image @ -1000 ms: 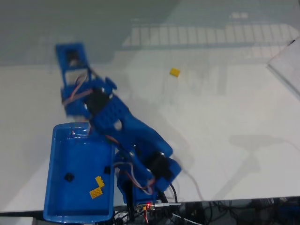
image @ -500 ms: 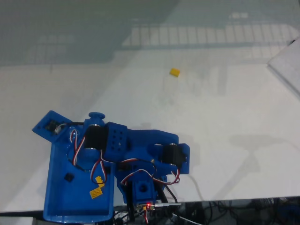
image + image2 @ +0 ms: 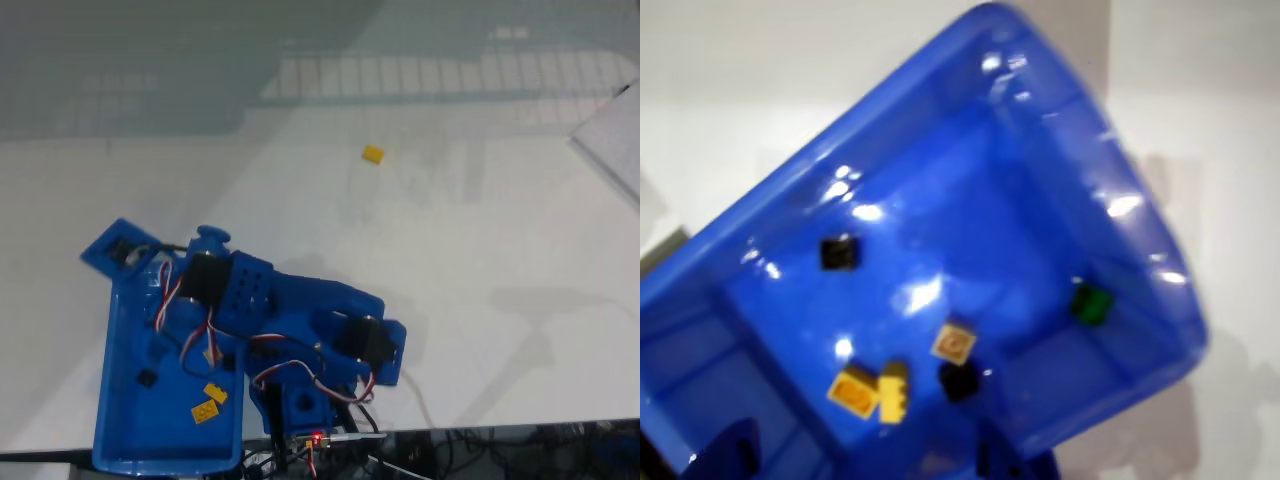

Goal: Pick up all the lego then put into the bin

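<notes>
- White tabletop (image 3: 480,260) fills most of the fixed view, with a grey floor behind its far edge.
- A blue bin (image 3: 125,420) sits at the near left corner of the tabletop. In the wrist view the bin (image 3: 1140,250) is seen from above, tilted across the picture.
- The blue robot arm (image 3: 290,320) stands at the near edge, just beside the bin, and bends over it to the left.
- The pincer (image 3: 120,255) hangs over the far end of the bin. Its fingers are apart.
- Inside the bin lie small lego bricks. In the wrist view there are two yellow bricks (image 3: 870,390) touching each other, a tan brick (image 3: 955,343), a black brick (image 3: 838,252) on its own, another black brick (image 3: 960,380) just beside the tan one, and a green brick (image 3: 1091,304) near the bin wall.
- One yellow lego brick (image 3: 372,153) lies alone on the tabletop near the far edge, well apart from the bin and the arm.
- A tangle of wires (image 3: 470,445) runs below the near edge.
</notes>
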